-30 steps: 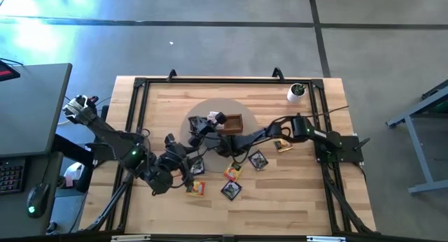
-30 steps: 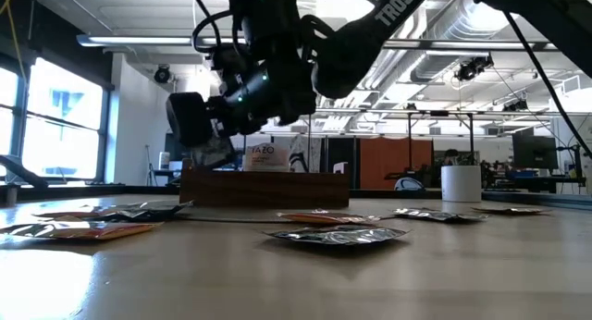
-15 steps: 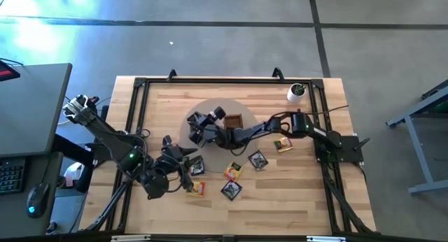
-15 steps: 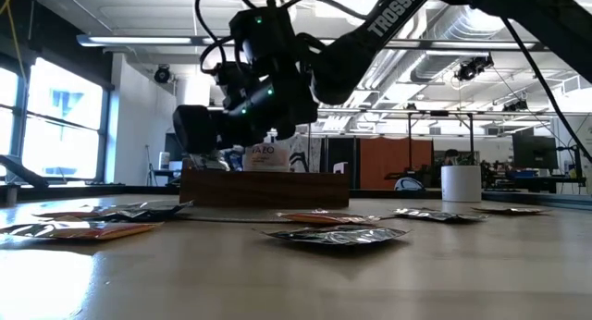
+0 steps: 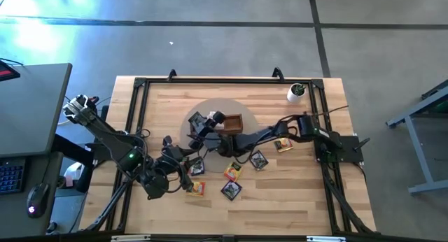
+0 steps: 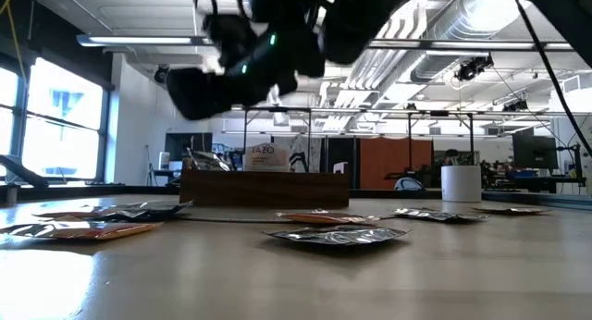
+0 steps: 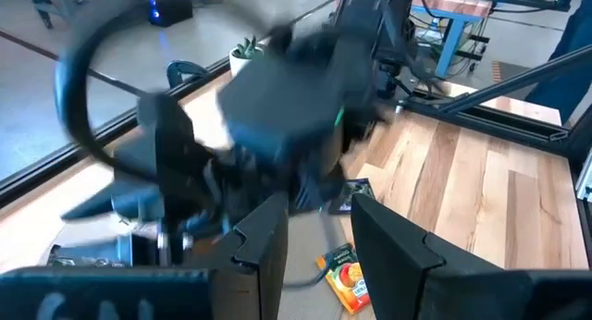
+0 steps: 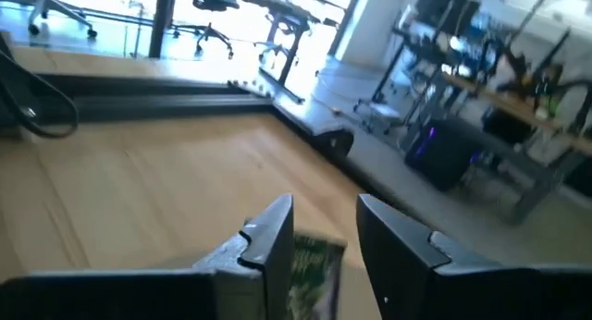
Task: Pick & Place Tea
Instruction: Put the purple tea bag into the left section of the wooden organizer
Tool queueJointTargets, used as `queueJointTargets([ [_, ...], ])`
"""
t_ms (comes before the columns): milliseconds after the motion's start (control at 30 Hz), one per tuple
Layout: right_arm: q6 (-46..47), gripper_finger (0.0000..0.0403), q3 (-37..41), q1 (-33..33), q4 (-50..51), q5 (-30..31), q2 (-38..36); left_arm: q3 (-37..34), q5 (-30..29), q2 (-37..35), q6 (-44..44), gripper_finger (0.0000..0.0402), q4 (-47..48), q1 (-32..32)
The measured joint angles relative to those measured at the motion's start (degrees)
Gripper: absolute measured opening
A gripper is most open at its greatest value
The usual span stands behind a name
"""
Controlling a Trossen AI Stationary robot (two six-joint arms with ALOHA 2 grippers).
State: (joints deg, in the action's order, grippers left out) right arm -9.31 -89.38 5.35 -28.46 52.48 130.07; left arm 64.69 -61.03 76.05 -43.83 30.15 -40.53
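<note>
1. My right claw point(image 5: 201, 123) is out at the centre of the high view, up off the table point(image 5: 280, 200), at the left end of the wooden tray point(image 5: 233, 123).
2. Its fingers point(image 8: 268, 237) stand parted. A sachet with green print point(image 8: 317, 264) shows in the gap between them, against one finger (whether I have any grip on it, I cannot tell).
3. From table level that claw hangs dark in the upper left of the frame, well above the tray's front wall.
4. An upright sachet point(image 6: 264, 155), white with lettering, stands in the tray behind that wall.
5. The loose tea sachets point(image 5: 232, 172) lie flat on the wood just below the tray, in the lower centre of the high view: black ones, yellow-orange ones, and one nearer my right arm's elbow.
6. My left claw point(image 5: 187, 160) sits at the left edge of that scatter, released and holding nothing.
7. An orange sachet point(image 7: 342, 274) lies on the table seen past its fingers.
8. The white cup point(image 5: 297, 92) stands at the table's upper right corner, well apart from the sachets.
</note>
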Motion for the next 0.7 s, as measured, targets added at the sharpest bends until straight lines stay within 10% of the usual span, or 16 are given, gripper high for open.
queueJointTargets([
  [433, -14.8, 0.0076, 0.0, 6.5, 42.9, 6.0, -26.4, 0.0, 3.0, 0.0, -7.4, 0.0119, 5.2, 0.0],
  [700, 9.0, 0.0007, 4.0, 12.2, 72.0, 3.3, -46.1, 0.0, 5.3, 0.0, -10.3, 0.0119, 11.2, 0.0],
])
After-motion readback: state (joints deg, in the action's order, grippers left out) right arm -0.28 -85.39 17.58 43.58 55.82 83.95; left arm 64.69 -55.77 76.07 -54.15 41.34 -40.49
